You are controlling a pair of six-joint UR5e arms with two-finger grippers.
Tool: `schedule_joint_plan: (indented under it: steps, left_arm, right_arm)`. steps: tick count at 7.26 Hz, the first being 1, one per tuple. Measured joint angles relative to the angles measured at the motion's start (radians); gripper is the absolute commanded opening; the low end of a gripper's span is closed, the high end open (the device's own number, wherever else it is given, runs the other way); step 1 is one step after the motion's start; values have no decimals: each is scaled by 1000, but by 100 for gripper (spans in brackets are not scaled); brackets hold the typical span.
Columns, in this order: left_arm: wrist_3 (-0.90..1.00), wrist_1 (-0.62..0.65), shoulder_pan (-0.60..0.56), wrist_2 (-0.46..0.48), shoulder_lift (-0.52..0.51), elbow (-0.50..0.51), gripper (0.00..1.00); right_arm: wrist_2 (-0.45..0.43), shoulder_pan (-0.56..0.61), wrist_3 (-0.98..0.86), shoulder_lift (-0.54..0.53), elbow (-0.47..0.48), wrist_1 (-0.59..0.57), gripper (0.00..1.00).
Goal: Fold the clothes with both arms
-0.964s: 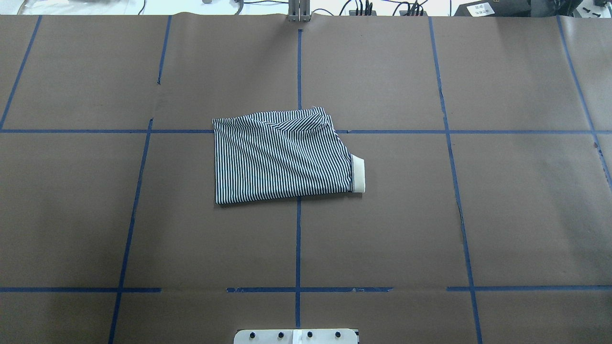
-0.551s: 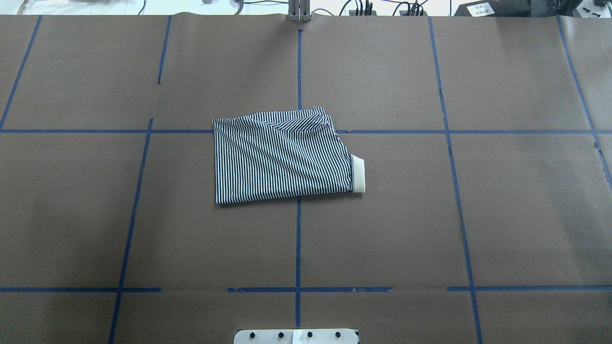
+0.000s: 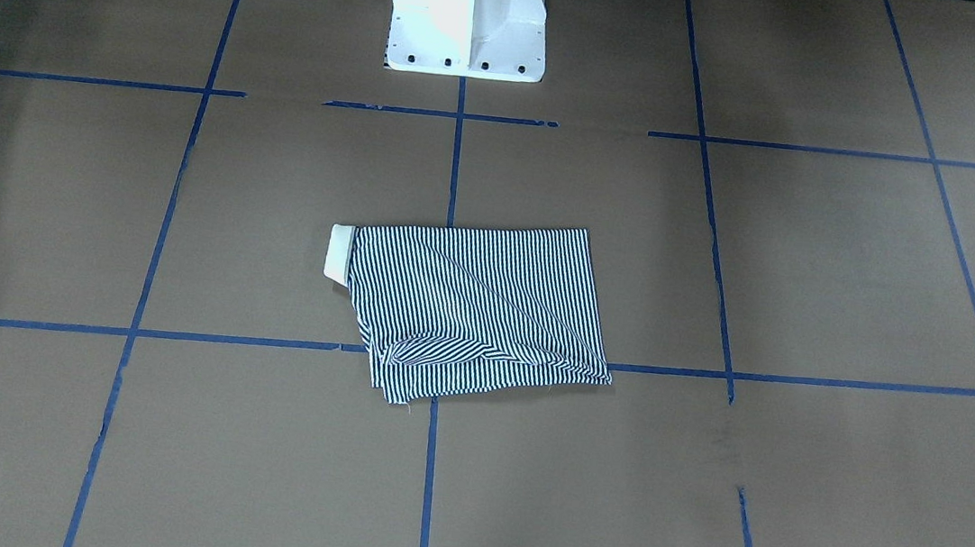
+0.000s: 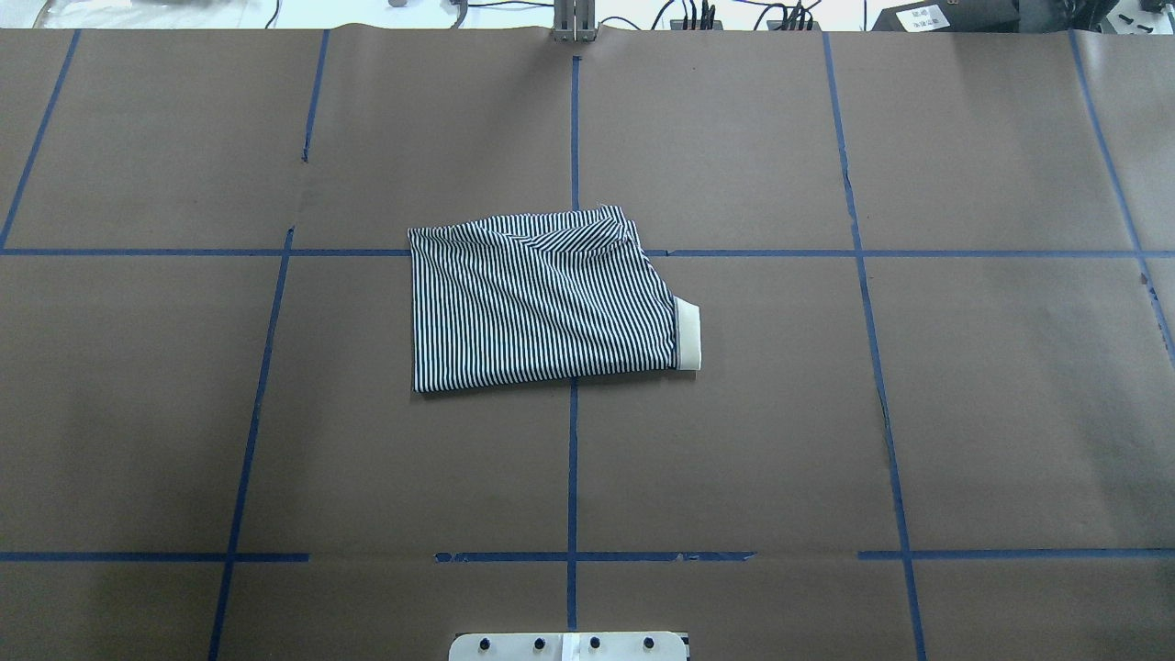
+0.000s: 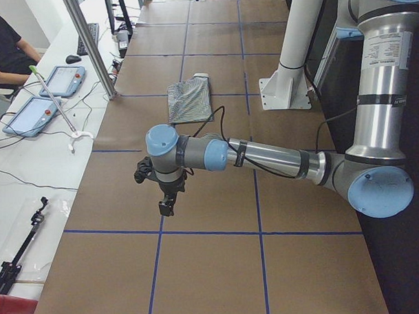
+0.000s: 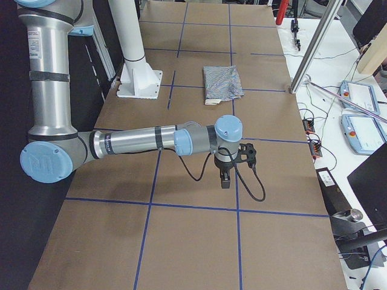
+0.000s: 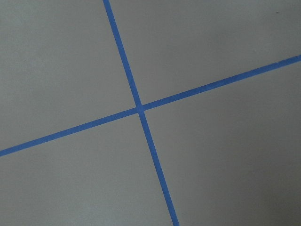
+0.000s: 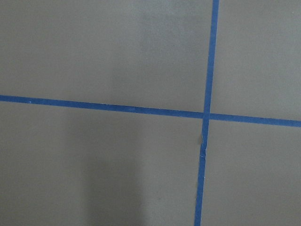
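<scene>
The clothes are one folded navy-and-white striped polo shirt [image 4: 542, 303] lying flat near the table's middle, with its cream collar [image 4: 688, 335] sticking out on the right. It also shows in the front view [image 3: 475, 308] and both side views [image 5: 189, 100] [image 6: 221, 83]. Neither arm touches it. My left gripper [image 5: 168, 205] hangs point-down over bare brown paper at the table's left end, far from the shirt. Over the right end, my right gripper [image 6: 225, 179] hangs the same way. I cannot tell whether either is open or shut. Both wrist views show only paper and crossing blue tape.
The white pedestal base [image 3: 468, 13] stands on the robot's side of the shirt. Blue tape lines [image 4: 573, 459] grid the brown paper. A side bench holds tablets [image 5: 36, 115], cables and a metal post [image 5: 88, 44], with a seated person [image 5: 2, 47] beyond.
</scene>
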Motion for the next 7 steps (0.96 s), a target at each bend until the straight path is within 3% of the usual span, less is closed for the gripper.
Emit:
schedule_joint_plan:
  steps: [4, 7]
  left_arm:
    - [1, 54, -58, -14, -5, -28, 100]
    - [1, 34, -67, -80, -17, 33, 100]
  right_arm:
    - [-63, -10, -23, -12, -6, -31, 100]
    - [-64, -10, -183, -41, -11, -33, 100]
